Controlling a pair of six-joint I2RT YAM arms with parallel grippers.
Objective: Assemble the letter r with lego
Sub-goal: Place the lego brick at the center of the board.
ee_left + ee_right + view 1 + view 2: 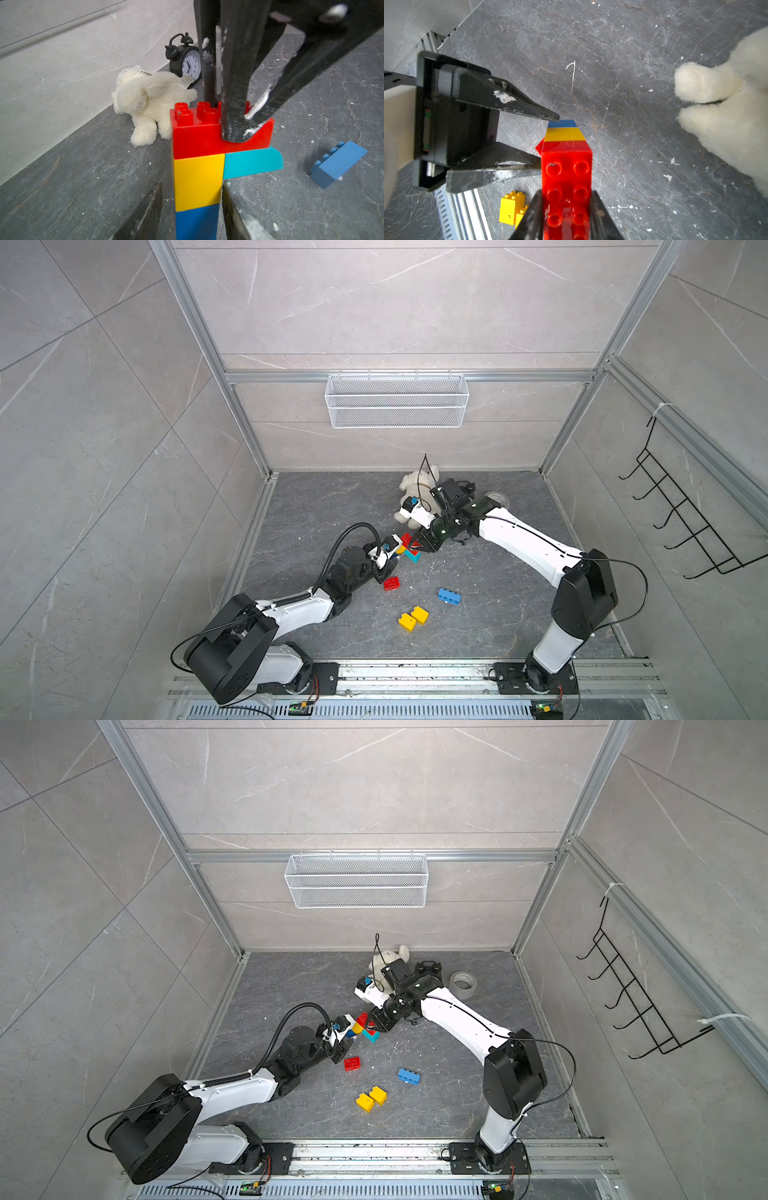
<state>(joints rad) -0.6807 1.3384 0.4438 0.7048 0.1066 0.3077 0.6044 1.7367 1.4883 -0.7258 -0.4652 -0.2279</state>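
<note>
- The lego stack (406,548) is near the middle of the worktop (332,510), between the two claws. I cannot tell whether it rests on the worktop or is lifted.
- In the left wrist view the stack is a blue brick (197,222), a yellow brick (197,180) on it, and a top red brick (197,137) that overhangs to one side. A teal brick (251,163) sits under the overhang, against the yellow one.
- The right claw (566,192) is clamped on the top red brick, one finger pressed against each long side.
- The left claw (192,184) has its fingers on either side of the yellow and blue bricks. One finger lies against them and a sliver of worktop shows beside the other. I cannot tell whether it is gripping.
- A loose red brick (391,583), a long blue brick (449,596) and two yellow bricks (414,618) set side by side lie on the worktop nearer the arm bases.
- A white mesh basket (397,400) hangs on the back wall, well above the worktop and apart from all the lego.
- A plush toy (415,489), an alarm clock (185,60) and a tape roll (463,986) are near the back wall.
</note>
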